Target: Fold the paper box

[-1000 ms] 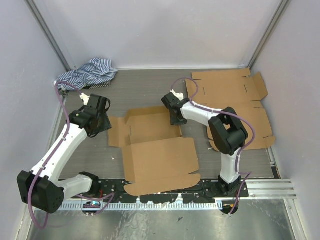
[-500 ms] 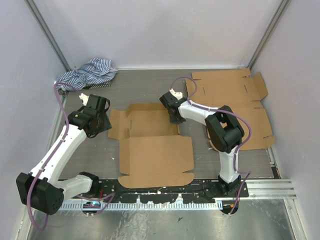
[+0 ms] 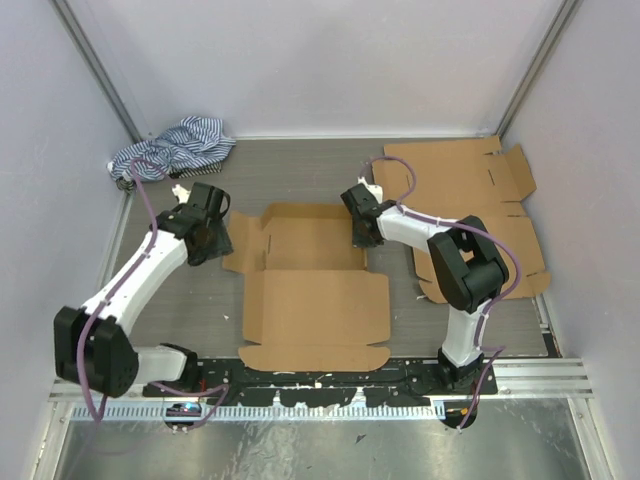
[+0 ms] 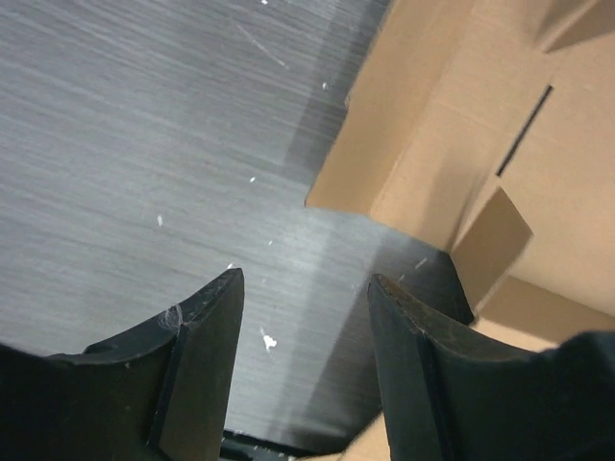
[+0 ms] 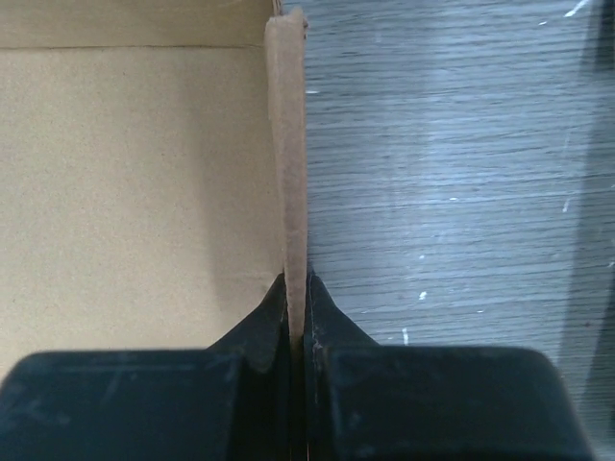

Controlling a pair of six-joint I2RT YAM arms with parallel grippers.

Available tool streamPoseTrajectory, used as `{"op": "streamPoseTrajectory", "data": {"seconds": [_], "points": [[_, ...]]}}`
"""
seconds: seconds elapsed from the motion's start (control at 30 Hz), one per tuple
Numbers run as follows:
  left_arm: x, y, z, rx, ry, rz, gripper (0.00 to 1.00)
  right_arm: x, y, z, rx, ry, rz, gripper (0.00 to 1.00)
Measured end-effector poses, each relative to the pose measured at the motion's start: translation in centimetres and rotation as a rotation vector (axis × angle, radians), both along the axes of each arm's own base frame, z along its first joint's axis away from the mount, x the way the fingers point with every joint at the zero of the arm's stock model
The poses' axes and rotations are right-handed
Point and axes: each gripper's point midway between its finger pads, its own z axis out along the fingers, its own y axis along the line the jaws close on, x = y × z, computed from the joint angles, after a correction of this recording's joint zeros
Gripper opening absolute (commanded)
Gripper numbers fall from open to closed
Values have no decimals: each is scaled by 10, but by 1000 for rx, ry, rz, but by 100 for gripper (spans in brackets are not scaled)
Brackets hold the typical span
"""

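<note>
The paper box [image 3: 315, 305] lies between a cloth [image 3: 180, 145] far-left and flat cardboard [image 3: 450, 180] far-right.

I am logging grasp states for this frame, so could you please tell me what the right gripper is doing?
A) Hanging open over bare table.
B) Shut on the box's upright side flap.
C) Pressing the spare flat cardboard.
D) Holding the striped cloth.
B: the right wrist view shows the right gripper pinched shut on the thin edge of the upright side flap.
</note>
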Motion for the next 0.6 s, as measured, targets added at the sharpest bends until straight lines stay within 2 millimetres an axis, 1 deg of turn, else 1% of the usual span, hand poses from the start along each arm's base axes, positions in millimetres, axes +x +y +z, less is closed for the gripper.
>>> {"op": "streamPoseTrajectory", "data": {"seconds": [0.07, 0.13, 0.2, 0.4, 0.6], "points": [[9, -2, -11, -7, 22, 4, 63, 0, -6, 0, 16, 3, -3, 1], [18, -3, -23, -13, 48, 12, 63, 1, -8, 0, 28, 7, 6, 1], [27, -3, -30, -17, 60, 21, 64, 1, -8, 0, 35, 11, 23, 1], [55, -3, -37, -65, 39, 40, 63, 1, -7, 0, 47, 19, 56, 1], [66, -12, -55, -113, 59, 21, 62, 1, -7, 0, 62, 28, 77, 1]]}}
